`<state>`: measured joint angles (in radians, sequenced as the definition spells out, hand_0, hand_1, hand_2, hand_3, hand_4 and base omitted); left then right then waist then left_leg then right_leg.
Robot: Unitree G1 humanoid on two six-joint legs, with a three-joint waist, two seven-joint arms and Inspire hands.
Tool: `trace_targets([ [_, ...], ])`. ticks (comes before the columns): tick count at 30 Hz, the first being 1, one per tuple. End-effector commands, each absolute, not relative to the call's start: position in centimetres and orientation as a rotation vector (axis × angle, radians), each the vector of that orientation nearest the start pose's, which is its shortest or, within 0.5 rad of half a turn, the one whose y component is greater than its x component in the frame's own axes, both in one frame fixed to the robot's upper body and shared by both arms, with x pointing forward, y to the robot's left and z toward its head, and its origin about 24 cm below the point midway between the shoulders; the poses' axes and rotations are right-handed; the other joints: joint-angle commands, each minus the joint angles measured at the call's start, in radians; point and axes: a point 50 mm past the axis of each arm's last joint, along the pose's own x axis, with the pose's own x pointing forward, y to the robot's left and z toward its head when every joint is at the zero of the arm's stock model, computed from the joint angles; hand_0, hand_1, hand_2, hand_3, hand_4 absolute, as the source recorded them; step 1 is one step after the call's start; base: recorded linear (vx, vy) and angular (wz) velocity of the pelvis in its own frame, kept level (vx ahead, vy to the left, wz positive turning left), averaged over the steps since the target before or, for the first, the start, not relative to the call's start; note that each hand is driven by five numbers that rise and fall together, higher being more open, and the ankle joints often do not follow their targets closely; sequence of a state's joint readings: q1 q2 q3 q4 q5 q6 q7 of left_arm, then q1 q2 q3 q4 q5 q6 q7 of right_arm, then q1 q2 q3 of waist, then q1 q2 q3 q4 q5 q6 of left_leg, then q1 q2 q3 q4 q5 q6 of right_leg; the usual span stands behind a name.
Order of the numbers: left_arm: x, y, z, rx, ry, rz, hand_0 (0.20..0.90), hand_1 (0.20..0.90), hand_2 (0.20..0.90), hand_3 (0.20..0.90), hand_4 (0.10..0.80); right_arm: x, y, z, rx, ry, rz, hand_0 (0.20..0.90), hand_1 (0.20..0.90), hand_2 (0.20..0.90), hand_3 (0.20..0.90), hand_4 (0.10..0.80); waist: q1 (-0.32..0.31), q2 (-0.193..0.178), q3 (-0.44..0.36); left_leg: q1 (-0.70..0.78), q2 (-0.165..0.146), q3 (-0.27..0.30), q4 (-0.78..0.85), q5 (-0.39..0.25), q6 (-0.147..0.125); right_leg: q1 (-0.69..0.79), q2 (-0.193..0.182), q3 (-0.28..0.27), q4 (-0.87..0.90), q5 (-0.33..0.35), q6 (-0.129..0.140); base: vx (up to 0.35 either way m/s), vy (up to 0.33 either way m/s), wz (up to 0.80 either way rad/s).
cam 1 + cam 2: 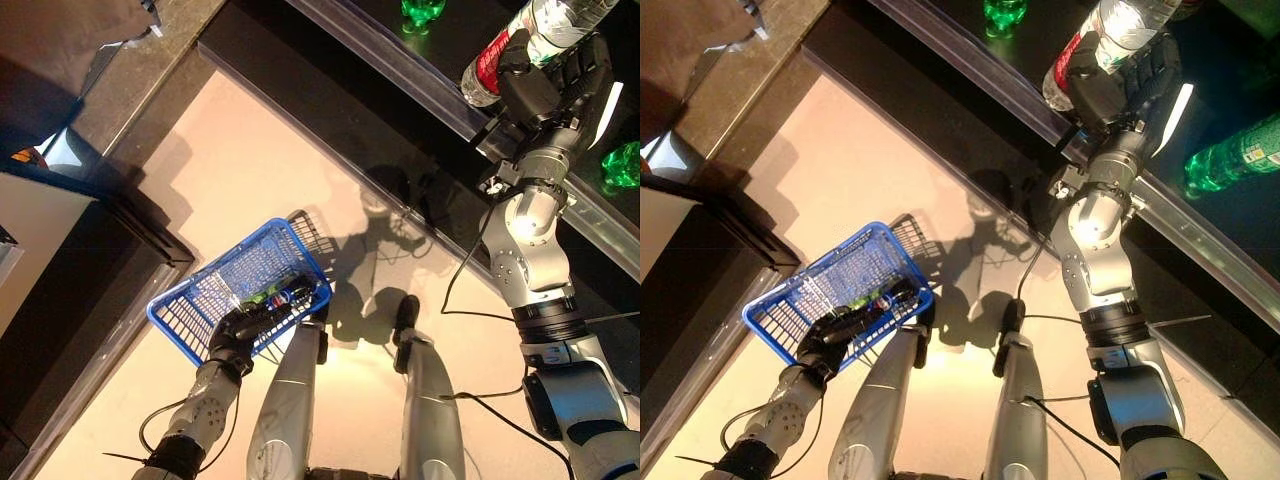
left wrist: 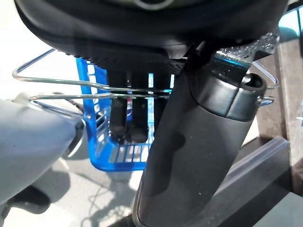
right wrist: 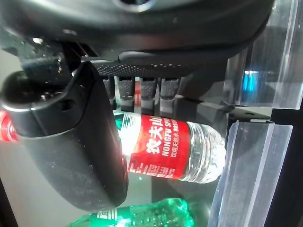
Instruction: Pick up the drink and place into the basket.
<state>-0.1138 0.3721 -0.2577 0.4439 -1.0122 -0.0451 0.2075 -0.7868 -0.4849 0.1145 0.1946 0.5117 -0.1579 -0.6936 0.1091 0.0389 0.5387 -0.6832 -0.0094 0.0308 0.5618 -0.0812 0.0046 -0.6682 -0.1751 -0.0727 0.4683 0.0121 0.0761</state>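
Observation:
A clear water bottle with a red label (image 1: 490, 60) is held high at the far right, over the dark shelf. My right hand (image 1: 552, 80) is shut on it; in the right wrist view the thumb (image 3: 71, 142) and the fingers wrap the bottle (image 3: 165, 146). Low at the left, a blue plastic basket (image 1: 205, 295) hangs above the floor. My left hand (image 1: 240, 330) is shut on its wire handles (image 2: 71, 84), and the blue basket wall (image 2: 120, 153) shows beyond the thumb (image 2: 189, 156).
Green bottles (image 1: 423, 10) (image 1: 622, 163) lie on the dark shelf behind a clear front rail (image 1: 420, 85). A clear divider (image 3: 246, 156) stands by the held bottle. A dark cabinet (image 1: 70, 270) borders the beige floor on the left.

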Motion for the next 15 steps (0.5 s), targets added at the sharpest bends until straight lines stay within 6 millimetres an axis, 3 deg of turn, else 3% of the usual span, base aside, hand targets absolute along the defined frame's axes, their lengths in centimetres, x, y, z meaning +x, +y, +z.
trace_targets([
  [1,24.5,18.8,0.2,-0.605,0.243,0.062,0.3,0.3,0.3,0.2,0.1,32.7,-19.9,30.7,0.193,-0.862,-0.35,0.3,0.3,0.3,0.2,0.1,0.02,0.053,-0.019,0.042,-0.049,-0.002,-0.023,-0.044,0.064,0.054,0.037,-0.024,0.095,-0.103,-0.05,-0.032,-0.017,0.0],
  [15,24.8,19.8,0.7,-0.589,0.207,0.074,0.3,0.3,0.3,0.2,0.1,32.7,-20.3,30.5,0.225,-0.882,-0.351,0.3,0.3,0.3,0.2,0.1,0.032,0.031,-0.019,0.235,-0.043,-0.027,-0.21,0.03,0.047,0.246,0.035,-0.053,-0.062,-0.069,-0.031,-0.051,-0.061,-0.01],
])
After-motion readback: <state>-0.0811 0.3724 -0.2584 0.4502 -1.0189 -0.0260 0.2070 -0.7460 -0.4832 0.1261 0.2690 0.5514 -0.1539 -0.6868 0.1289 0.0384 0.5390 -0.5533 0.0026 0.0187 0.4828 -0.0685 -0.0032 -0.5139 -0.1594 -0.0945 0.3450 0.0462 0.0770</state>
